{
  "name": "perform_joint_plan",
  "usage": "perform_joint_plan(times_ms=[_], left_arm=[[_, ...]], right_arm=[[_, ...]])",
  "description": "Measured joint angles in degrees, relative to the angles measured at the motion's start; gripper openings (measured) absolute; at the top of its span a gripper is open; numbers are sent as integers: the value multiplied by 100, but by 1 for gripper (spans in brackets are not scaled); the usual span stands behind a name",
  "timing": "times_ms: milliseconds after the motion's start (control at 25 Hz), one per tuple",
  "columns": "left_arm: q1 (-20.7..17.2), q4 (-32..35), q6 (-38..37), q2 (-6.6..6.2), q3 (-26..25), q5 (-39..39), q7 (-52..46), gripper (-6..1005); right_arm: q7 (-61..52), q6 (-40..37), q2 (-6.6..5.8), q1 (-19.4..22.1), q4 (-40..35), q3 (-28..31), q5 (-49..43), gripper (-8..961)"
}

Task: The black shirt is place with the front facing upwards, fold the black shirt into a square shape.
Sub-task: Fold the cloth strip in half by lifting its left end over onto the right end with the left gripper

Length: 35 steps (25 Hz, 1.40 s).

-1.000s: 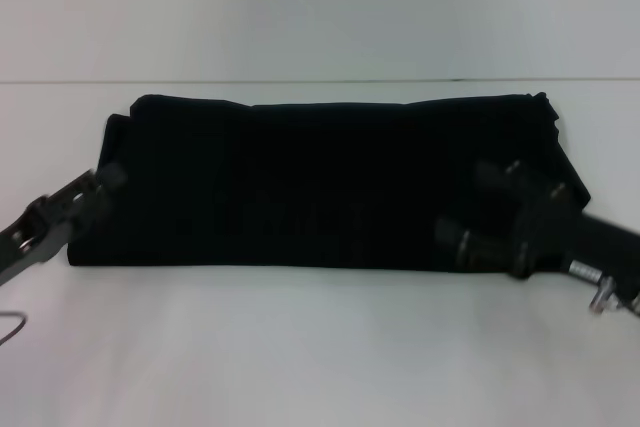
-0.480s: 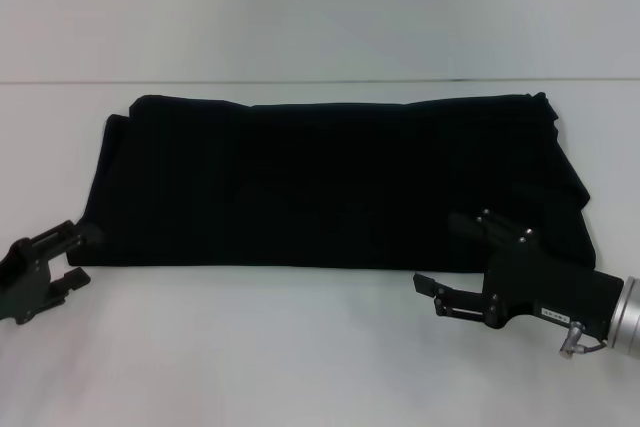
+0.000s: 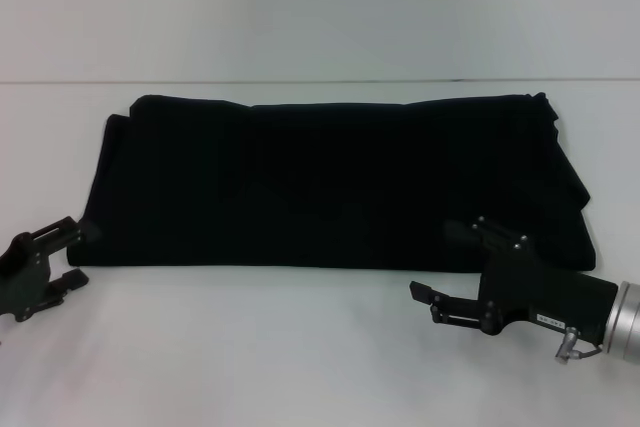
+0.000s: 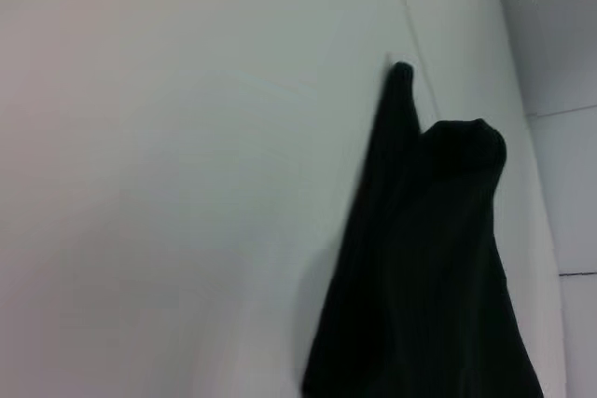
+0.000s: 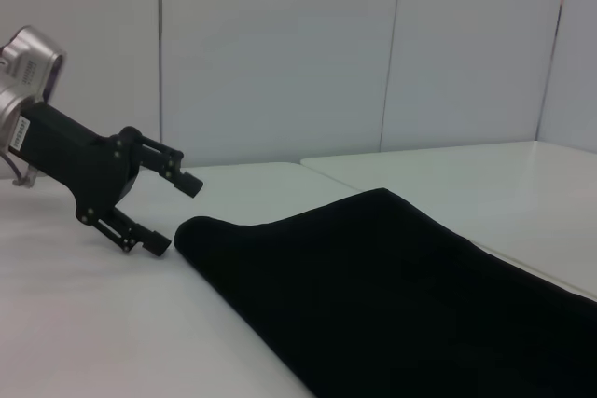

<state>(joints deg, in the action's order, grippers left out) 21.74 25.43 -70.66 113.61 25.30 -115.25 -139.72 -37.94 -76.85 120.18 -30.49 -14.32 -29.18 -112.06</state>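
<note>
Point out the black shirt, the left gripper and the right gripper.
black shirt (image 3: 330,187), head view: middle of the folded cloth.
left gripper (image 3: 68,255), head view: midway between its open fingertips, at the shirt's near left corner.
right gripper (image 3: 430,272), head view: midway between its open fingertips, at the near right edge.

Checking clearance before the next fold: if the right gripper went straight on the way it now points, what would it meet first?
The right gripper, open, points toward the robot's left over the black shirt. Its way looks free; height is unclear.
</note>
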Motion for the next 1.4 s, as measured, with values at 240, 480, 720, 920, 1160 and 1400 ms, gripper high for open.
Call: perform_joint_plan(times_ms=[240,480,720,920,1160,1400], left_arm=[[25,2,135,-23,-69,-41,-136,826],[128,-25,246,-24,-36,-45,-158,826],[93,-34,247,-44,-3,-49,-262,825],[52,-38,215,-50,-26,-50,-270,825],[125,-38,340,-50,32,-50,-273,825],[259,-44,561,-16,60,-50,-245,826]], right_arm=[[3,0,-3,-15,25,0,14,948],[-2,0,-4,-27,34,0,11,947],[-15,-18,-3,-9,34,1,20,947],[-7,-12,-4,-2,35,7,26,947],[-12,-14,-4,-16,35,4,27,948],[-16,-19,-3,-14,68,0,25,948]])
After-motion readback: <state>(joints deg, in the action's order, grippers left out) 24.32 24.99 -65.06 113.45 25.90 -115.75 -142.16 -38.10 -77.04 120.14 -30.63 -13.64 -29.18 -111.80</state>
